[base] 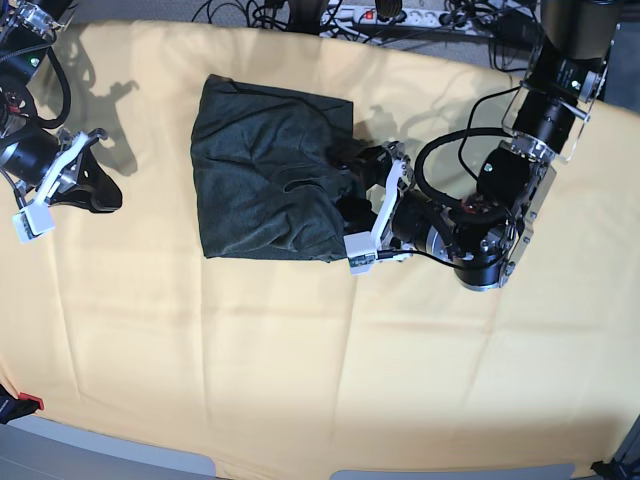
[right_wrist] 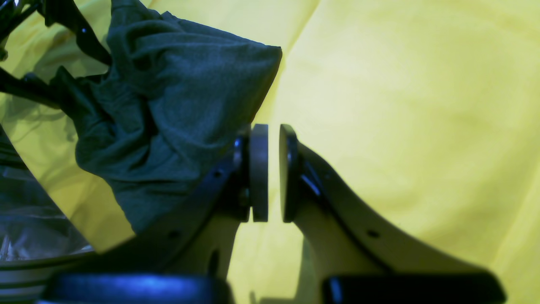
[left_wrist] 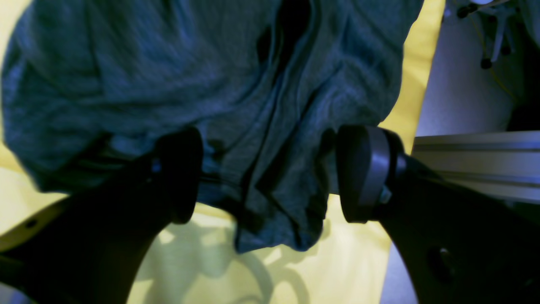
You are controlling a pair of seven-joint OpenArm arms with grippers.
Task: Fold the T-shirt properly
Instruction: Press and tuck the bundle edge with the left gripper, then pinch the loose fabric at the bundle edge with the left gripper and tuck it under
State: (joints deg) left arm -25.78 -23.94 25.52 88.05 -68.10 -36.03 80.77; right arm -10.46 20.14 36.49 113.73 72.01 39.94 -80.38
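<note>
At the left edge of the base view the right gripper (base: 55,180) hung over bare yellow cloth (base: 300,370), well apart from the garment, its shadow falling dark on the cloth beside it. Its wrist view showed the two round pads (right_wrist: 259,173) drawn close with only a thin slit of yellow between them and nothing caught there, so the gripper (right_wrist: 273,173) was nearly clenched and empty; the T-shirt (right_wrist: 168,114) showed in that view only as a bunched dark mass up and to the left, behind the left-hand finger. Further right in the base view, the T-shirt (base: 265,175) lay on the cloth as a roughly rectangular, wrinkled dark bundle in the upper middle of the table, its lower edge fairly straight and its right side rumpled. Against that right side sat the left gripper (base: 372,205), its black fingers reaching onto the fabric's edge. From the left wrist camera the fingers (left_wrist: 179,173) stood spread wide, released, with a gathered fold of the T-shirt (left_wrist: 177,76) lying loose in the gap between them, not pinched by either pad, the left gripper (left_wrist: 265,173) straddling it. Power strips and cables (base: 400,18) lay along the table's far edge.
</note>
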